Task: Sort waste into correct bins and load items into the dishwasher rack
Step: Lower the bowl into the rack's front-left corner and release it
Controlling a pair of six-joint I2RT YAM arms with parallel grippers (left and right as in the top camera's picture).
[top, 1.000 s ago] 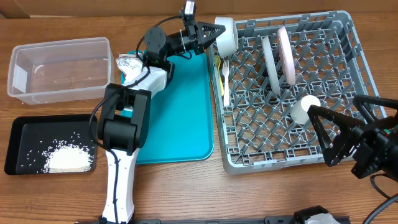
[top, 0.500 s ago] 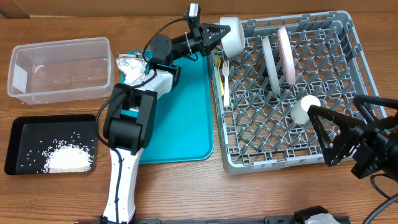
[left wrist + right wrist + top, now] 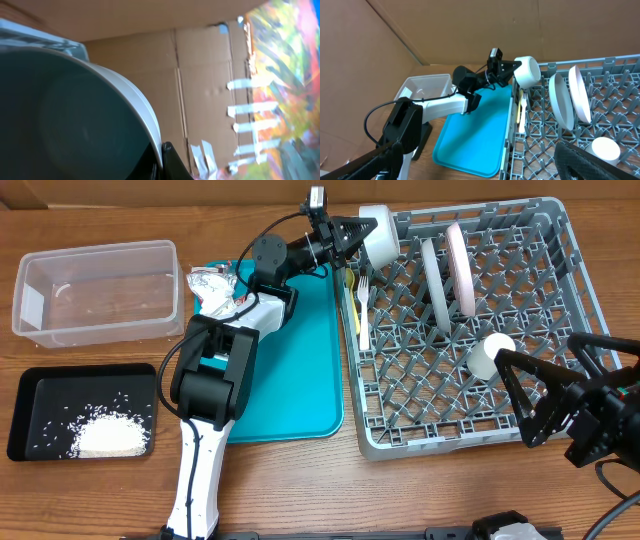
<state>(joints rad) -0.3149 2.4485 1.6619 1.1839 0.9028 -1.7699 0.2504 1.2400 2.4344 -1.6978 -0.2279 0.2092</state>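
Note:
My left gripper (image 3: 366, 228) is shut on the rim of the pale grey bowl (image 3: 379, 234), held on its side above the far left corner of the dishwasher rack (image 3: 570, 300). In the left wrist view the bowl's rim (image 3: 142, 107) runs between my fingertips (image 3: 171, 161). Two plates (image 3: 435, 275) (image 3: 461, 266) stand on edge in the rack. A white cup (image 3: 492, 352), a white fork (image 3: 364, 310) and a yellow spoon (image 3: 350, 288) lie there too. My right gripper (image 3: 513, 399) stands open over the rack's near right part, beside the cup.
A teal tray (image 3: 290, 350) lies left of the rack. A crinkled foil wrapper (image 3: 212, 286) sits at its far left corner. The clear tub (image 3: 95, 292) stands at the far left, the black tray (image 3: 40, 395) with rice (image 3: 105, 435) in front of it.
My left gripper has carried the bowl a little to the right, over the rack's corner. The right arm has stayed still.

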